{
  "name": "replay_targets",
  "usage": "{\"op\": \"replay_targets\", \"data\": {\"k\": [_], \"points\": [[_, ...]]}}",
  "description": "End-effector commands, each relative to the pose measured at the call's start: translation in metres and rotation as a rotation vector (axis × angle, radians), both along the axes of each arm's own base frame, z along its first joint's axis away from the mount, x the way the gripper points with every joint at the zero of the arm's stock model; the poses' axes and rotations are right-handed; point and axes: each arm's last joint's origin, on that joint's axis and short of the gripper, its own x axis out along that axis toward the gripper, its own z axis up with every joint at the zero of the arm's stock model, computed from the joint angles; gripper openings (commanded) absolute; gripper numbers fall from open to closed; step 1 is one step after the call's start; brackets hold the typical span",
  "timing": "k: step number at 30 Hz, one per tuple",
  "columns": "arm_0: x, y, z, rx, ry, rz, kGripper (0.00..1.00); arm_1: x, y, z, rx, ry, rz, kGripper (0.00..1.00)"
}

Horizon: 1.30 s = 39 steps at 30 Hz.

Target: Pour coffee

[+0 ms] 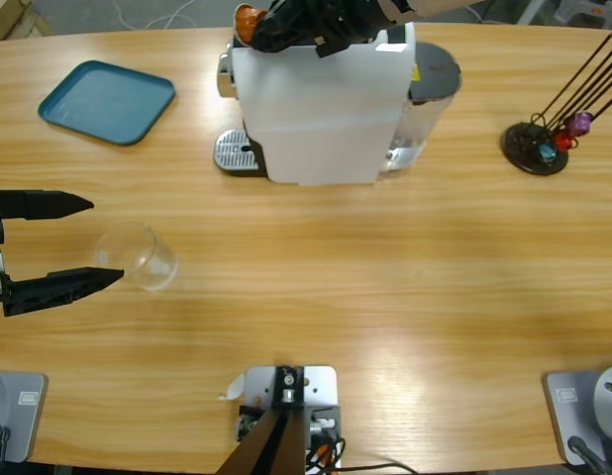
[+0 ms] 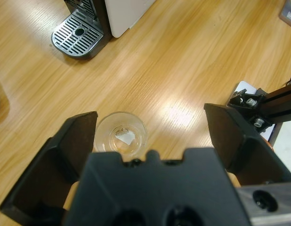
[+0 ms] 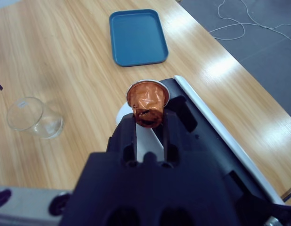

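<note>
Orange foil marks the coffee capsule point(image 3: 146, 104), pinched between the 2 narrow jaws of the right gripper point(image 3: 149, 123), which are closed on its sides just above the top of the white coffee machine point(image 1: 316, 109). In the high view that gripper point(image 1: 286, 25) sits at the machine's upper left corner, the capsule point(image 1: 246, 17) showing at its edge. The machine's metal drip tray point(image 1: 235, 151) juts out on its left side with nothing on it. On the wooden bench point(image 1: 385, 277), a clear glass cup point(image 1: 138, 255) stands well apart from the machine, toward the left edge. The left gripper point(image 1: 93, 240) has its jaws spread wide, holding nothing, with the cup point(image 2: 121, 135) below and beyond their tips. A blue tray point(image 1: 106, 101) lies at the far left, and a capsule rack point(image 1: 549, 139) stands at the right.
</note>
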Motion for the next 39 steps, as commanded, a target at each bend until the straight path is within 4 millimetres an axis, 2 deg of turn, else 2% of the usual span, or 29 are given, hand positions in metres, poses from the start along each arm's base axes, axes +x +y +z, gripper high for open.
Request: {"op": "replay_targets", "data": {"k": [1,5,6,7,8,11,13,18,21,25,27,30,32,36,39], "points": [[0.001,0.000,-0.014,0.038,0.036,0.011,0.977,0.009,-0.004,-0.014,-0.055,-0.004,-0.059,0.138],[0.001,-0.001,-0.014,0.040,0.039,0.010,0.977,0.008,-0.005,-0.016,-0.060,-0.002,-0.065,0.162],[0.001,-0.001,-0.014,0.040,0.039,0.010,0.977,0.008,-0.005,-0.016,-0.060,0.001,-0.066,0.215],[0.001,-0.001,-0.014,0.040,0.039,0.010,0.977,0.008,-0.005,-0.016,-0.059,0.004,-0.068,0.330],[0.002,-0.001,-0.014,0.039,0.038,0.010,0.977,0.008,-0.005,-0.016,-0.060,0.004,-0.070,0.370],[0.002,-0.001,-0.014,0.038,0.038,0.010,0.977,0.008,-0.005,-0.016,-0.058,0.003,-0.071,0.375],[0.002,-0.001,-0.014,0.038,0.037,0.010,0.977,0.008,-0.006,-0.016,-0.059,0.005,-0.071,0.448],[0.001,-0.001,-0.014,0.037,0.036,0.010,0.977,0.005,-0.007,-0.013,-0.052,-0.001,-0.071,0.448],[0.002,-0.001,-0.013,0.034,0.033,0.012,0.977,-0.008,0.001,0.000,-0.022,-0.018,-0.039,0.446],[0.002,-0.001,-0.009,0.023,0.022,0.013,0.977,-0.038,0.015,0.025,0.064,0.011,-0.005,0.420],[0.001,0.000,-0.007,0.015,0.013,0.014,0.978,-0.054,0.015,0.034,0.101,0.068,-0.011,0.011],[-0.001,0.001,-0.002,-0.002,-0.004,0.014,0.977,-0.074,0.001,0.035,0.099,0.079,-0.104,0.000],[-0.002,0.003,0.000,-0.006,-0.019,0.024,0.977,-0.085,-0.013,0.035,0.116,0.106,-0.226,0.000],[-0.006,0.008,0.001,-0.009,-0.020,0.042,0.977,-0.101,-0.043,0.029,0.127,0.160,-0.462,0.000],[-0.009,0.012,0.002,-0.026,-0.024,0.061,0.977,-0.110,-0.058,0.028,0.144,0.144,-0.647,0.000]]}}
